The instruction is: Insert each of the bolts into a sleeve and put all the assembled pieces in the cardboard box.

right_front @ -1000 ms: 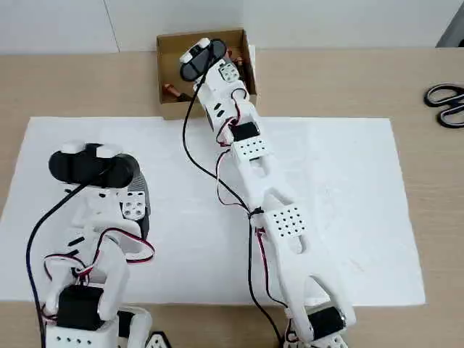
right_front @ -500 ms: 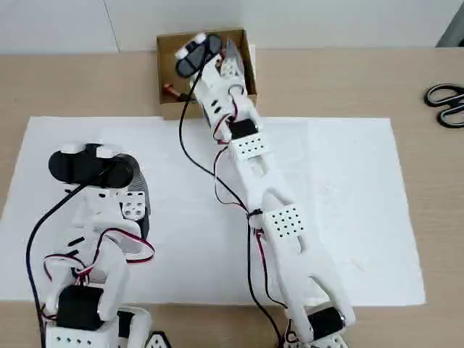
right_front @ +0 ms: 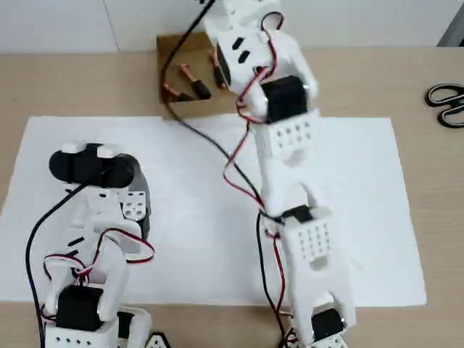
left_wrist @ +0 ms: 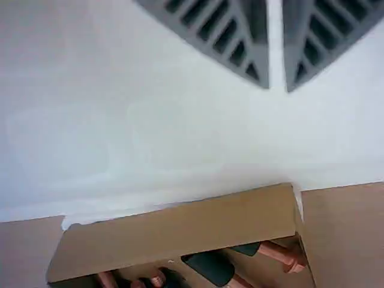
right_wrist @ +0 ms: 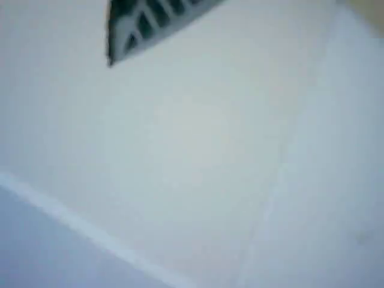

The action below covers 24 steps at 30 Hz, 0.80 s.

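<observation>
The cardboard box (right_front: pixel 168 109) stands at the table's far edge and holds several copper bolts in black sleeves (right_front: pixel 190 83). The left wrist view sees the box's front wall (left_wrist: pixel 180 231) with assembled pieces (left_wrist: pixel 240 261) behind it. My left gripper (left_wrist: pixel 275 60) hangs shut and empty over the white paper, well short of the box; from above it sits at the near left (right_front: pixel 143 197). My right arm (right_front: pixel 283 94) rears up steeply over the box's right side. A grey ribbed part of my right gripper (right_wrist: pixel 144 24) shows against a plain white surface.
A large white paper sheet (right_front: pixel 362 181) covers the middle of the wooden table. Black scissors (right_front: pixel 446 103) lie at the far right edge. A black cable (right_front: pixel 217 145) trails from the right arm across the sheet in front of the box.
My right arm has lifted up out of the box, uncovering the pieces inside. The left arm has stayed still.
</observation>
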### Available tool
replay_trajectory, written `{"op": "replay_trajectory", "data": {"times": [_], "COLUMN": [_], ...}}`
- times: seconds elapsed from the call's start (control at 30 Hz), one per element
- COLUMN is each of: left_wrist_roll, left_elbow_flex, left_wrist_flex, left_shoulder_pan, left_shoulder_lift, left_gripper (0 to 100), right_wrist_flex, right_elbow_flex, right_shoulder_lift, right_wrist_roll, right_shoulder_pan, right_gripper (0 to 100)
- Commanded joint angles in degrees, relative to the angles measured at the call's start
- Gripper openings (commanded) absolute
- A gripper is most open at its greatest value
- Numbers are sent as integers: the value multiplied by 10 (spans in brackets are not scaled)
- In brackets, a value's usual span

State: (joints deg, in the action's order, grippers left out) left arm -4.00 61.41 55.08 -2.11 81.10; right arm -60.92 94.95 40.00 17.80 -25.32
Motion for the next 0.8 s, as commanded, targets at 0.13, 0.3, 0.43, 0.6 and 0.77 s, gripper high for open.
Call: {"op": "replay_trajectory", "data": {"times": [0.13, 0.3, 0.43, 0.6, 0.77], "left_wrist_roll": [-4, -46, -68, -102, -98], "left_elbow_flex": [-29, -29, -15, 31, 142], "left_wrist_flex": [-2, -2, -2, -25, -149], "left_shoulder_pan": [-1, -1, -1, 0, 7], "left_shoulder_lift": [4, 4, 4, 4, 4], "left_gripper": [6, 6, 6, 6, 6], "right_wrist_flex": [-251, -348, -357, -357, -357], "right_elbow_flex": [15, 15, 13, -34, -128], "right_shoulder_lift": [-256, -379, -479, -587, -701], "right_wrist_roll": [-6, -6, -6, -6, -7], "right_shoulder_pan": [-72, -91, -47, 165, 320], "right_gripper": [284, 284, 284, 284, 284]}}
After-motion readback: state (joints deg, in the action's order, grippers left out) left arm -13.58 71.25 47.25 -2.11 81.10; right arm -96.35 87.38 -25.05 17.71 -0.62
